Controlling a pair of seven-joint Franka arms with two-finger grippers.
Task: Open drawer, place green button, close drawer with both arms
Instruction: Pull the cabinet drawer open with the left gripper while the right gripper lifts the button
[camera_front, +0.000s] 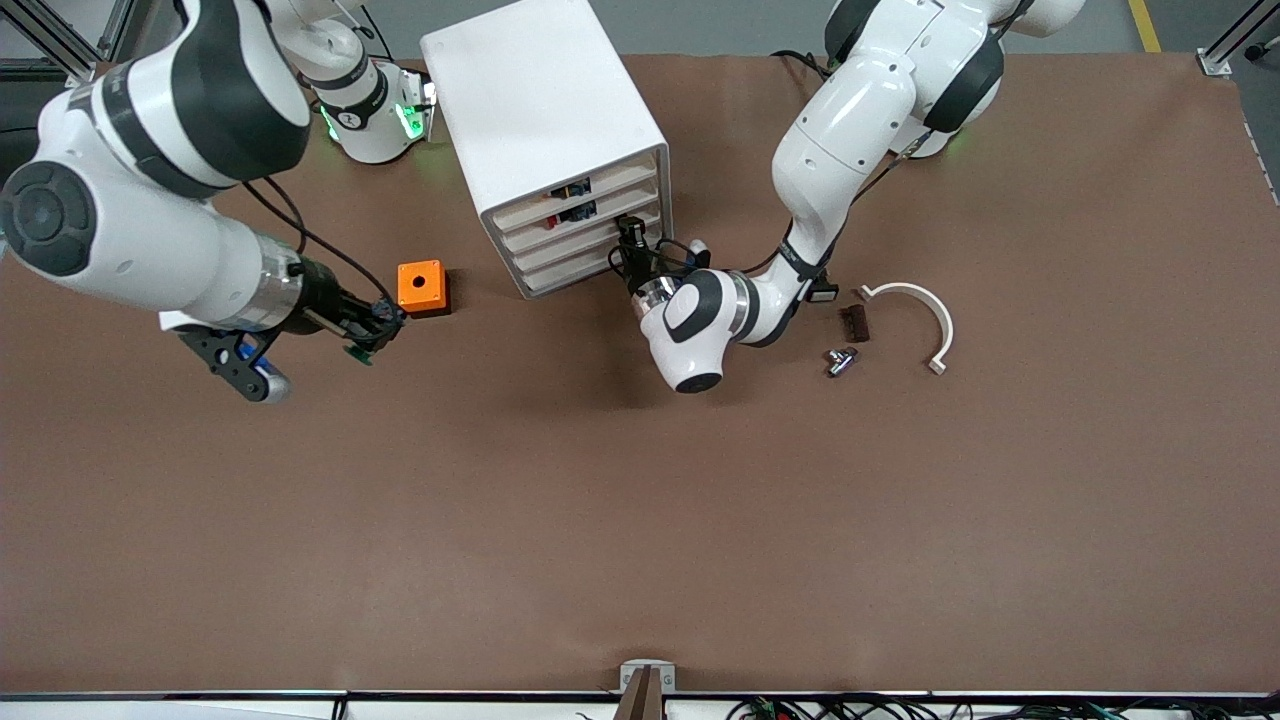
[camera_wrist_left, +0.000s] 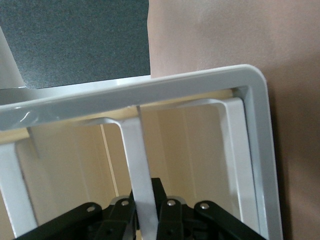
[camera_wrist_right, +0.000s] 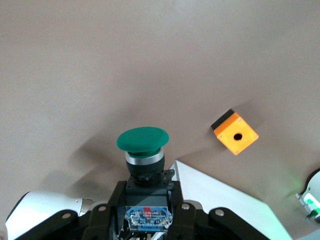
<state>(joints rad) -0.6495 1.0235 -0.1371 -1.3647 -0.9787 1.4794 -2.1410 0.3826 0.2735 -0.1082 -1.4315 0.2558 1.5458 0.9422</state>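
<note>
The white cabinet (camera_front: 545, 110) stands at the table's robot side, its four drawers all pushed in. My left gripper (camera_front: 631, 236) is at the front of the third drawer (camera_front: 590, 240), near that drawer's end toward the left arm. In the left wrist view my left gripper (camera_wrist_left: 145, 210) is shut on a thin white strip of the drawer's front (camera_wrist_left: 140, 160), under the cabinet's rounded frame (camera_wrist_left: 250, 80). My right gripper (camera_front: 375, 322) is shut on the black-blue body of the green-capped button (camera_front: 358, 352) (camera_wrist_right: 143, 145), held over the table beside the orange cube (camera_front: 421, 286) (camera_wrist_right: 235, 132).
Toward the left arm's end lie a white curved clip (camera_front: 930, 315), a dark brown block (camera_front: 855, 322) and a small metal part (camera_front: 841, 360). The upper two drawers show red-black parts (camera_front: 572, 200).
</note>
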